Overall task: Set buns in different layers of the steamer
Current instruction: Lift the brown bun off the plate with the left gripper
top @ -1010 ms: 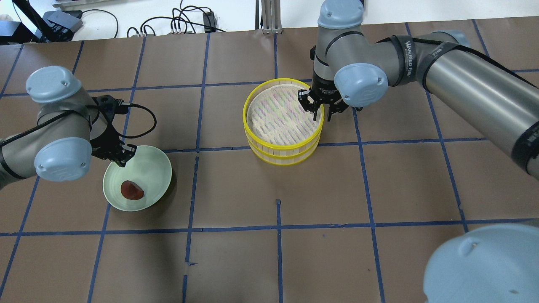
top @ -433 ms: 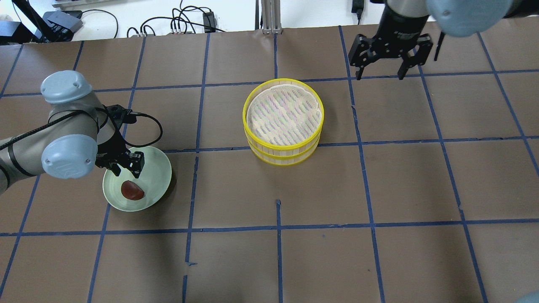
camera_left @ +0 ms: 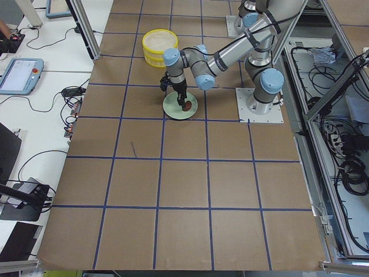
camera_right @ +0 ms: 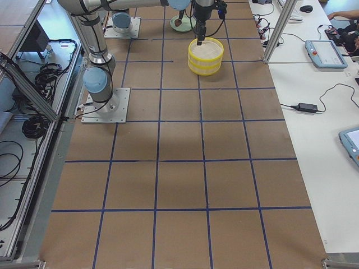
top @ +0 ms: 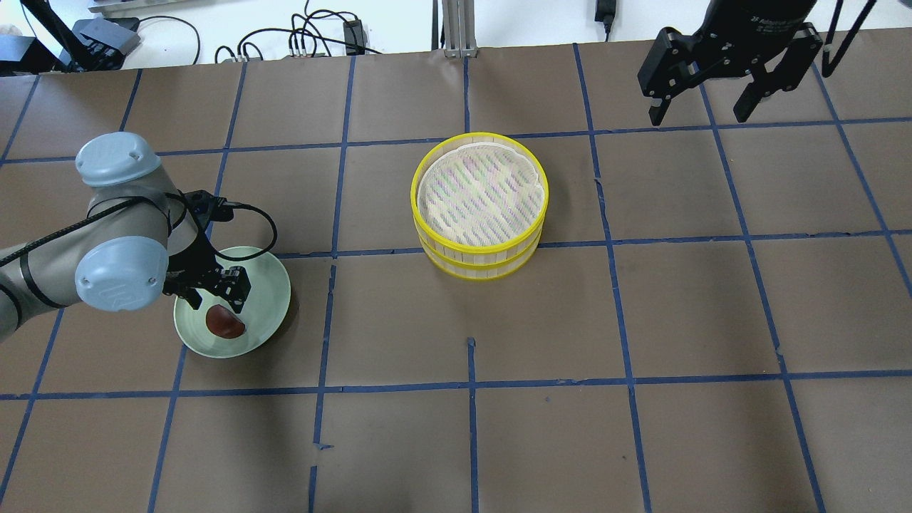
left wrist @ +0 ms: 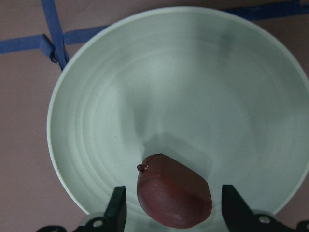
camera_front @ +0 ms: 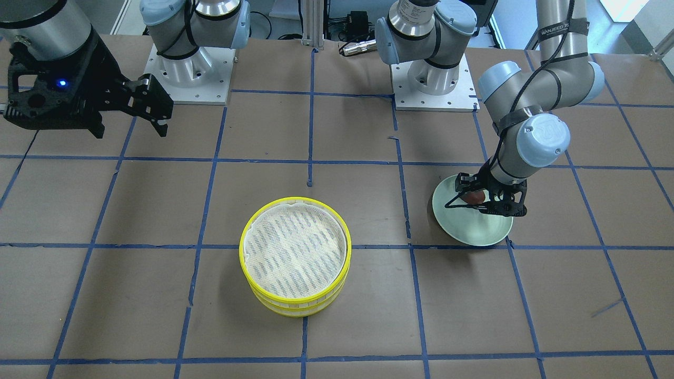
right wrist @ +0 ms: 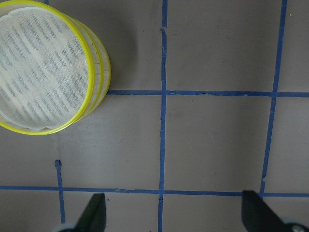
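The reddish-brown bun lies in the pale green plate. My left gripper is open and low over the plate, one finger on each side of the bun without closing on it. The left wrist view shows the bun between the fingers. The two yellow-rimmed steamer layers stand stacked mid-table; the top liner is bare. The white bun is out of sight. My right gripper is open, empty and raised high at the back right, away from the steamer.
Brown paper with blue tape lines covers the table. Cables and boxes lie beyond its far edge. The arm bases stand on the robot's side.
My right gripper has left the steamer's right rim, risen and gone to the back right, now open. My left gripper has come lower over the plate and opened around the reddish-brown bun.
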Available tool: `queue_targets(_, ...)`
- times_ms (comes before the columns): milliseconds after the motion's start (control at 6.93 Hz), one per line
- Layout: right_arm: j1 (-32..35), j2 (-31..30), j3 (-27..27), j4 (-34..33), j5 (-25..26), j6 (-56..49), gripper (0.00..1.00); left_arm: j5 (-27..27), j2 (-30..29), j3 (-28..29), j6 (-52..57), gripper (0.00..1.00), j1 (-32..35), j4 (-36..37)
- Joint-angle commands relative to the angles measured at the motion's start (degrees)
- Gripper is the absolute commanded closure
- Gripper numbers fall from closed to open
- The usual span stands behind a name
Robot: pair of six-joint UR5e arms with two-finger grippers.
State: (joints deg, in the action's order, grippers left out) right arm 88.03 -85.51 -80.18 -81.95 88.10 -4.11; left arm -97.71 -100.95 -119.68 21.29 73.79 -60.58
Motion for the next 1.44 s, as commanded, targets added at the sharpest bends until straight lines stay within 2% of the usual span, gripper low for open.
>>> queue_targets(0, 2.7, -0.4, -4.5, -8.1, 0.3, 0.2, 0.0, -0.4, -0.1, -1.9, 0.1, 0.37, 0.0, 0.0)
queue_targets(288, 2.5, -0.3, -3.9, -6.6, 0.0, 0.9, 0.0, 0.0, -0.4, -2.3, 0.1, 0.98, 0.0, 0.5)
queue_targets(433, 2.6, -0.4, -1.5, -5.4, 0.4, 1.6, 0.0, 0.1, 0.4, -2.0, 0.0, 1.0, 0.1, 2.4)
queue_targets(577, 2.6, 0.1, 0.1, -3.0, 1.4, 1.6, 0.0, 0.3, 1.3, 0.7, 0.0, 1.0, 1.3, 3.8)
queue_targets(721, 2.6, 0.2, 0.4, -3.1, 1.4, 1.6, 0.0, 1.4, 3.5, 5.6, -0.7, 1.0, 2.4, 1.2)
queue_targets(865, 2.6, 0.2, 0.0, -3.1, 1.4, 1.6, 0.0, 3.8, 5.5, 10.6, -4.3, 1.0, 6.2, -6.1)
queue_targets(1010, 2.5, 0.2, -0.1, -3.1, 1.5, 1.6, 0.0, 8.1, 5.6, 17.5, -16.2, 1.0, 12.7, -12.2)
queue_targets(1154, 2.4, 0.2, -0.2, -3.1, 1.6, 1.6, 0.0, 11.5, 3.7, 23.8, -26.0, 1.0, 19.3, -14.0)
queue_targets(1298, 2.4, 0.3, -0.2, -3.0, 1.6, 1.6, 0.0, 18.2, -0.7, 29.0, -38.1, 0.99, 24.9, -11.6)
